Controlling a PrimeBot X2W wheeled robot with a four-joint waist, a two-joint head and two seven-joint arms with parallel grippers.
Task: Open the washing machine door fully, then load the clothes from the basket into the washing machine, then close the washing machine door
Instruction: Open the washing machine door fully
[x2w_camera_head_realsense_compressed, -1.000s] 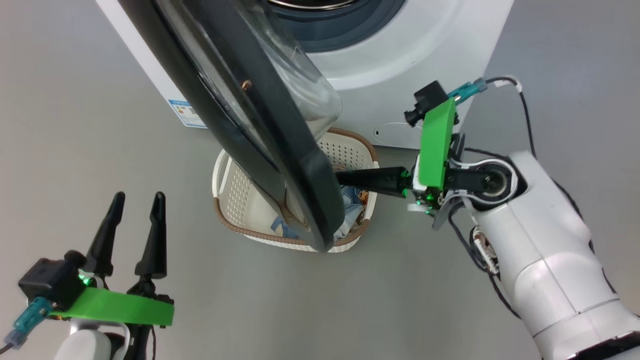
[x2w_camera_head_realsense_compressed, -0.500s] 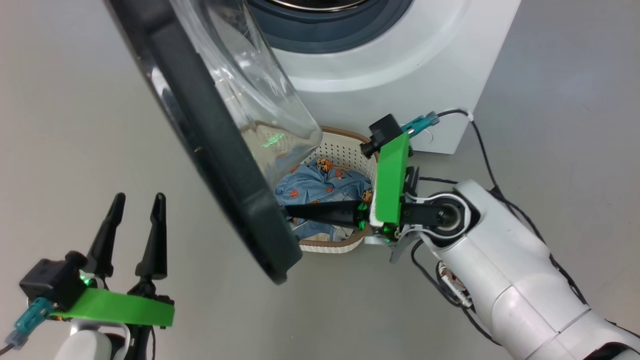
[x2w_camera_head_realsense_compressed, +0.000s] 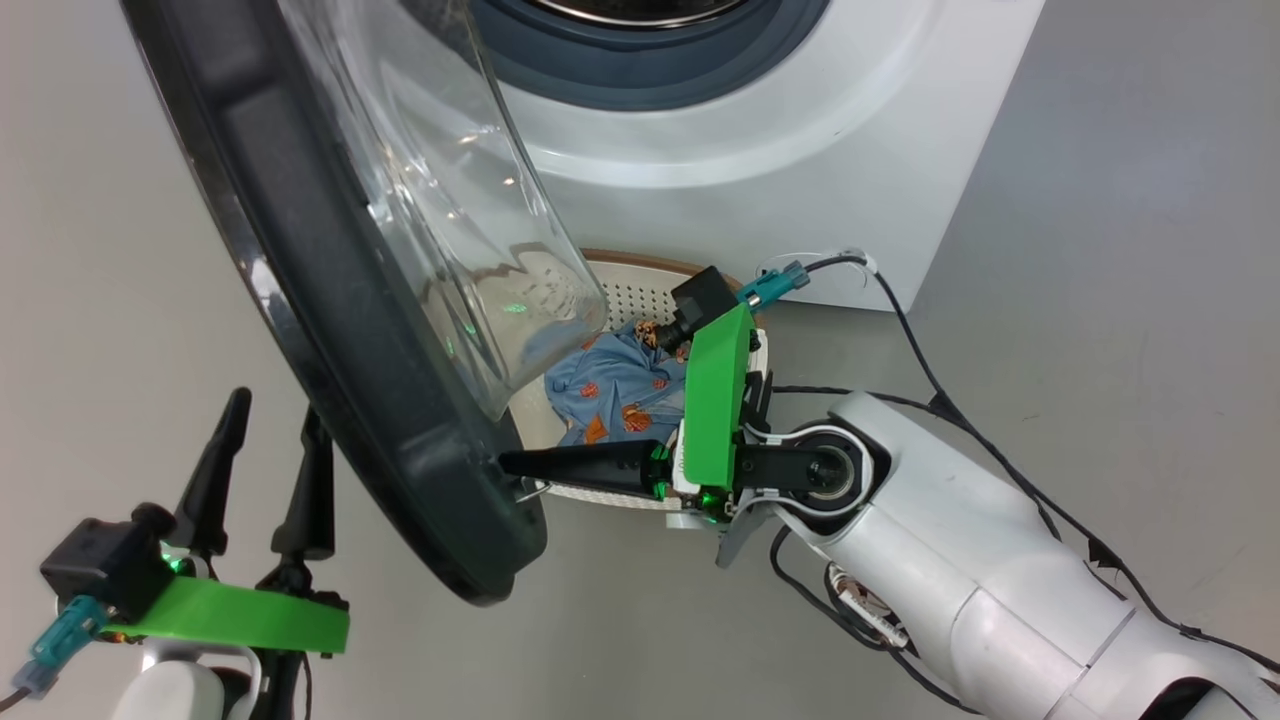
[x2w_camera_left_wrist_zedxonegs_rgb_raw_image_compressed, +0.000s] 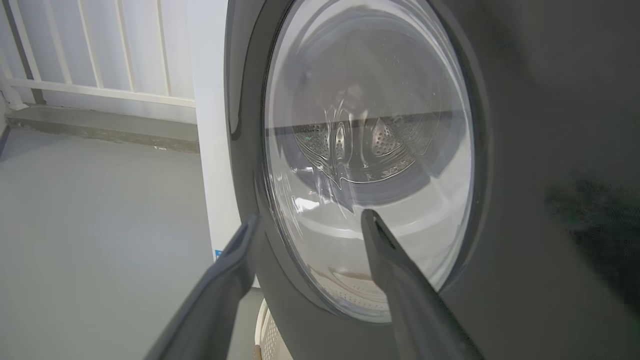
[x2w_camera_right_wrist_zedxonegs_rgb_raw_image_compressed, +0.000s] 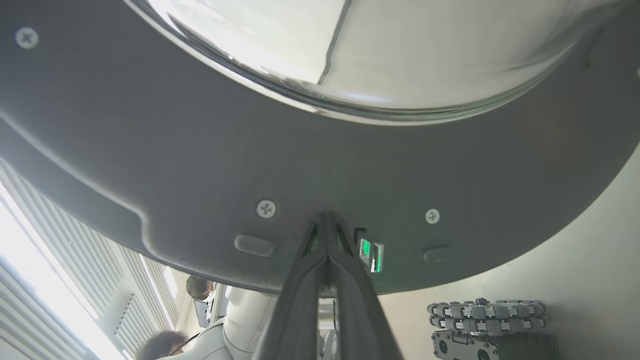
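1. Head view: the washing machine door (x2w_camera_head_realsense_compressed: 300, 300) stands open from the washing machine (x2w_camera_head_realsense_compressed: 800, 150), partly over the basket (x2w_camera_head_realsense_compressed: 640, 295).
2. The right gripper (x2w_camera_head_realsense_compressed: 507, 463), fingers pressed together, touches the door's inner rim.
3. The left gripper (x2w_camera_head_realsense_compressed: 272, 425), spread and empty, sits at the door's outer side.
4. The clothes (x2w_camera_head_realsense_compressed: 610, 385) lie in the basket, beside the door's glass.

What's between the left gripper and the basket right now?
The open washing machine door; in the head view it stands between the left gripper and the basket.
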